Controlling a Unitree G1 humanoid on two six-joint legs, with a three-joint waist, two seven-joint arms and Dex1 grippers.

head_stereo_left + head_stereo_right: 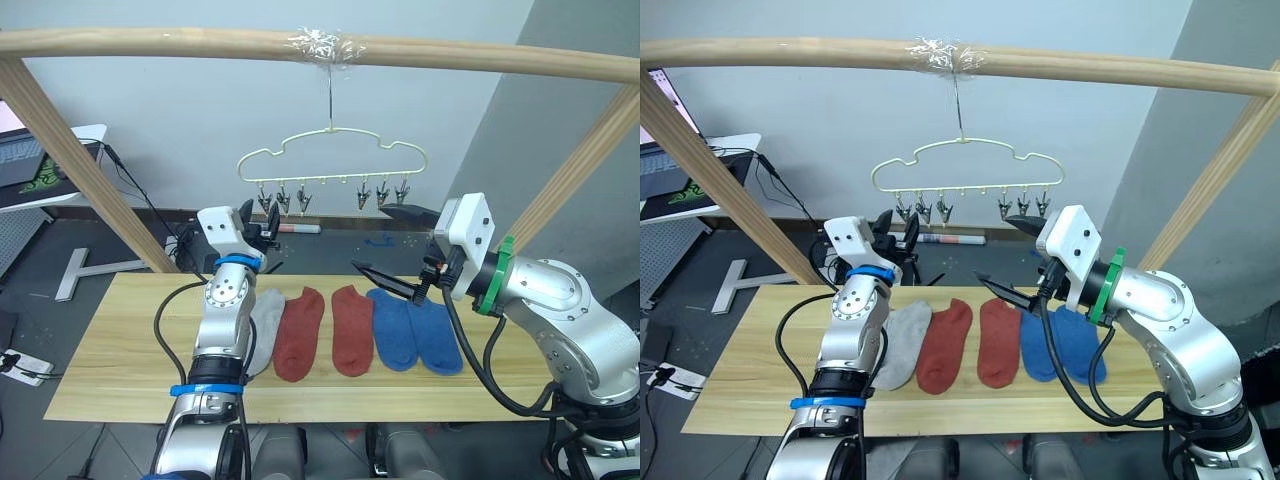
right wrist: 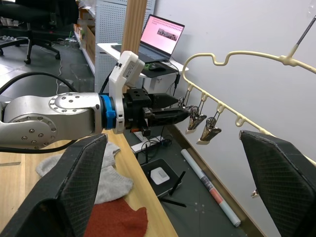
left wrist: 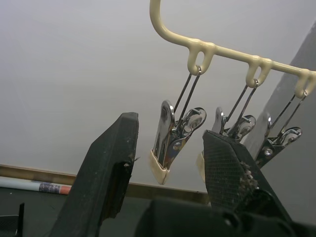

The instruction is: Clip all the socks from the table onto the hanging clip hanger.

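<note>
Zero socks clipped. Left pincer (image 1: pixel 268 226) open, empty, raised; endmost clip (image 3: pixel 170 143) of clip hanger (image 1: pixel 335 160) sits between its fingers. Right pincer (image 1: pixel 392 250) wide open, empty, blue socks (image 1: pixel 415 330) beneath. Grey sock (image 1: pixel 265 325), red socks (image 1: pixel 325 330) flat on tabletop (image 1: pixel 110 350). All clipping left.

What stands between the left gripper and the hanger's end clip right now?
Nothing visible does. The left gripper is open, and the end clip of the clip hanger hangs in the gap between its fingers, untouched as far as the pictures show.
</note>
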